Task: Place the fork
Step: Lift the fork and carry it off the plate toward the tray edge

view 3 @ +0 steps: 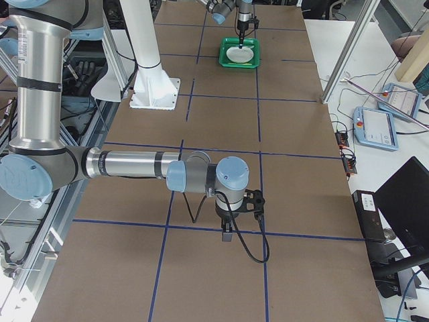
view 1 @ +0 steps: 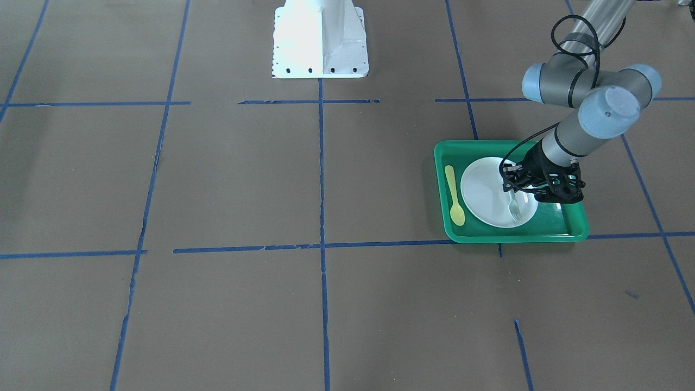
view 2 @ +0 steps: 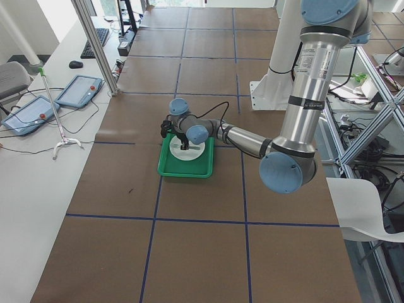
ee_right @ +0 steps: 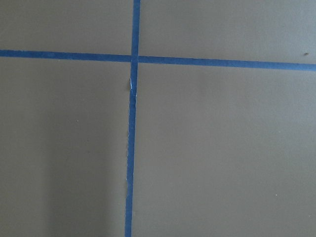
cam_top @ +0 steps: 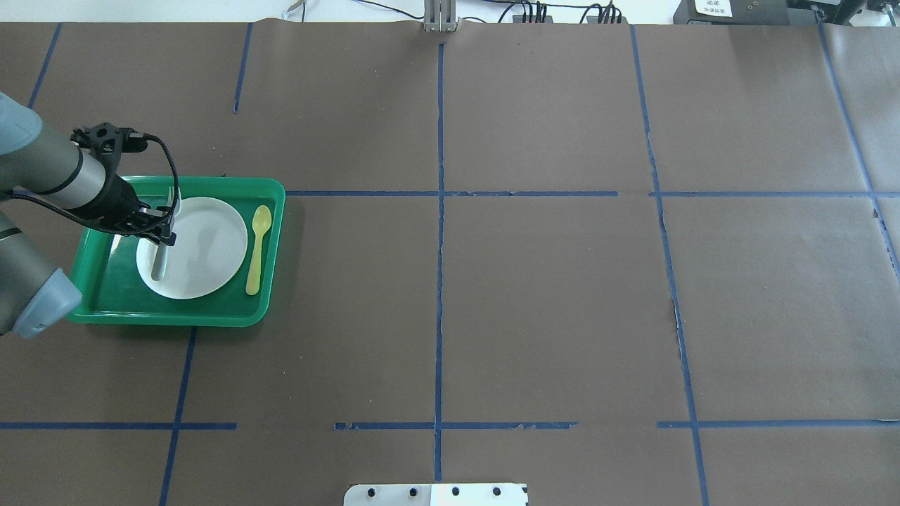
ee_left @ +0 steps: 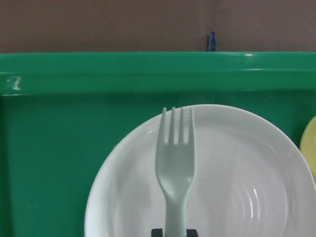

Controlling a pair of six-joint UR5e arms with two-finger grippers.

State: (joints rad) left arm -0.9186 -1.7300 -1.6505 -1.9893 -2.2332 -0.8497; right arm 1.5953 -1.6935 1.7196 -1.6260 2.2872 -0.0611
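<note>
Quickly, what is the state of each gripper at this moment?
Left gripper: closed, holding the fork.
Right gripper: holding nothing; whether it is open or closed cannot be told.

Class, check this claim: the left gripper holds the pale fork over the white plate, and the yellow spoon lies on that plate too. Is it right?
No. The yellow spoon is not on the white plate; it lies beside it on the green tray, as the overhead exterior view shows. The left gripper does hold the fork over the plate.
</note>
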